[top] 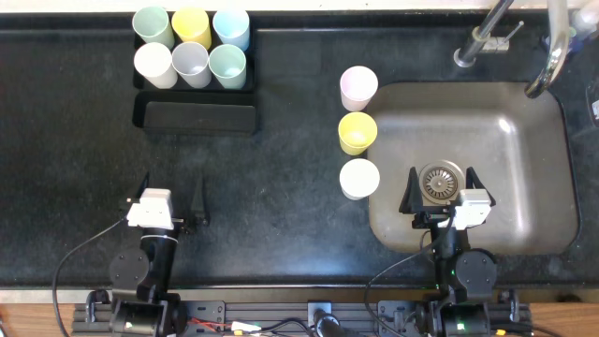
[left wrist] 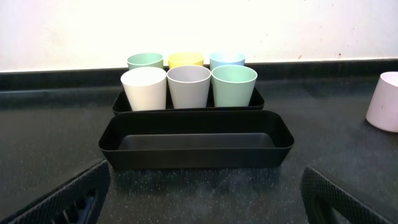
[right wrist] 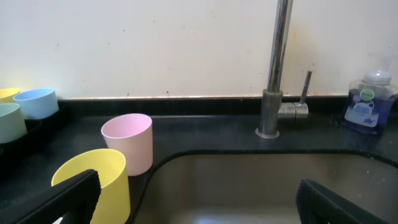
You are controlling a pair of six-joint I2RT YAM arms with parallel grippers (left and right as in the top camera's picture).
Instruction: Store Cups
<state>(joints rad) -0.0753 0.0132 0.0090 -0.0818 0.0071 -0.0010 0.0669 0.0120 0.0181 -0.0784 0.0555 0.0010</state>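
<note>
Left jaws wide open, empty, facing empty black plastic tray (left wrist: 196,160) | right jaws likewise, by steel sink (top: 524,187) | pink plastic cup (top: 357,86), yellow plastic cup (top: 357,132), white plastic cup (top: 358,178) on counter (top: 299,215) beside it | step: first pickup pending; next likely needs jaws around one cup.

The left arm is folded low over its base, its white-cased wrist level and the left black two-finger claw (top: 172,195) spread wide, fingers (top: 199,200) pointing up the top view; the right arm is folded alike, the right black two-finger claw (top: 441,187) parted just as wide.
</note>
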